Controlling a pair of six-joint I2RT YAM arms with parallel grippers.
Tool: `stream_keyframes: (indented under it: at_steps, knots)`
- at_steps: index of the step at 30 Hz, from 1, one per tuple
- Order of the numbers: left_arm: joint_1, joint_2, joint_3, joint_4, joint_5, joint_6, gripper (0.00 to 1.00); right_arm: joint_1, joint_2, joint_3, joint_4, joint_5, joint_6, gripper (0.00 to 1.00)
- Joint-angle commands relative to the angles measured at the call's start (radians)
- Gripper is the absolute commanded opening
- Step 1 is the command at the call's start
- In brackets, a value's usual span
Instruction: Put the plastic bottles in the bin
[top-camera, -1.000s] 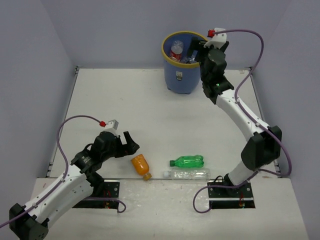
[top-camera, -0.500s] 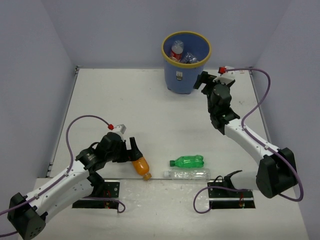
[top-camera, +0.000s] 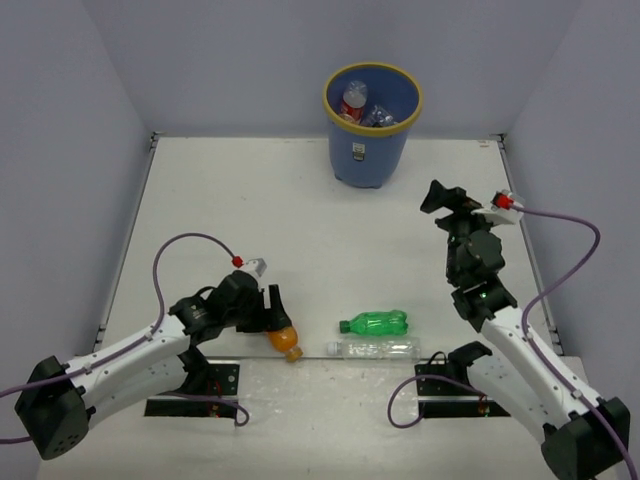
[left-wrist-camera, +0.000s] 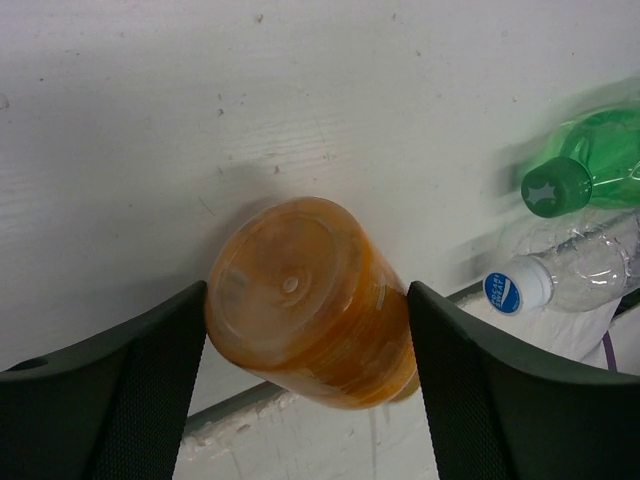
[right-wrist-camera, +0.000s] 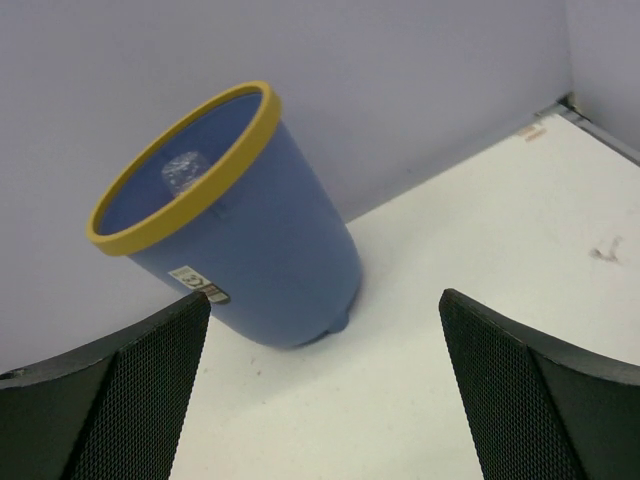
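Observation:
An orange bottle (top-camera: 284, 339) lies near the table's front edge, and my left gripper (top-camera: 273, 318) is closing on its base end; in the left wrist view both fingers are at the sides of the orange bottle (left-wrist-camera: 310, 300). To its right lie a green bottle (top-camera: 375, 322) (left-wrist-camera: 590, 165) and a plain clear bottle (top-camera: 372, 348) (left-wrist-camera: 575, 275), side by side. The blue bin (top-camera: 368, 155) with a yellow rim stands at the far middle, with a red-labelled bottle (top-camera: 353, 103) and clear ones inside. My right gripper (top-camera: 440, 196) hangs open and empty at mid-right, facing the bin (right-wrist-camera: 260, 240).
Grey walls close in the table on the left, back and right. Purple cables loop from both wrists. Black base plates (top-camera: 195, 385) sit at the near edge, just in front of the bottles.
My left gripper slid right onto the orange bottle and began closing on it. The right arm pulled back from over the bin toward the near right, staying open.

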Motion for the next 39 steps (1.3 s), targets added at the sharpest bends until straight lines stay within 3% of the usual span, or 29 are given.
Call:
stream_keyframes:
  at_steps: [1,5,14,17,20,23,28,32,35,37,39]
  knots:
    - [-0.021,0.052,-0.005,0.114,0.013,-0.011,0.67,0.000,-0.173,-0.097,-0.188,0.110,0.181,0.99]
    - [-0.030,0.079,0.008,0.166,0.006,-0.009,0.35,0.000,-0.345,-0.181,-0.313,0.149,0.238,0.99]
    - [-0.035,0.087,0.148,0.228,-0.114,0.056,0.00,0.000,-0.496,-0.229,-0.437,0.119,0.264,0.99]
    - [-0.035,0.109,0.206,0.300,-0.145,0.074,0.00,0.000,-0.488,-0.235,-0.438,0.116,0.265,0.99]
    - [-0.035,0.166,0.283,0.509,-0.166,0.147,0.00,-0.002,-0.481,-0.241,-0.442,0.117,0.279,0.99]
    - [-0.035,0.257,0.474,0.558,-0.232,0.226,0.00,0.000,-0.487,-0.243,-0.442,0.108,0.278,0.99]
    - [-0.028,0.553,0.867,0.661,-0.243,0.433,0.00,-0.002,-0.529,-0.263,-0.442,0.124,0.273,0.99]
    - [0.004,0.760,1.173,0.719,-0.145,0.472,0.00,0.000,-0.580,-0.279,-0.443,0.150,0.263,0.99]
    - [0.031,0.918,1.337,0.765,-0.211,0.522,0.00,0.000,-0.617,-0.289,-0.443,0.149,0.259,0.99]
    - [0.048,0.958,1.416,0.800,-0.192,0.510,0.00,0.000,-0.623,-0.291,-0.445,0.149,0.256,0.99]
    - [0.117,1.105,1.539,0.856,-0.125,0.442,0.01,0.000,-0.642,-0.297,-0.445,0.143,0.255,0.99]
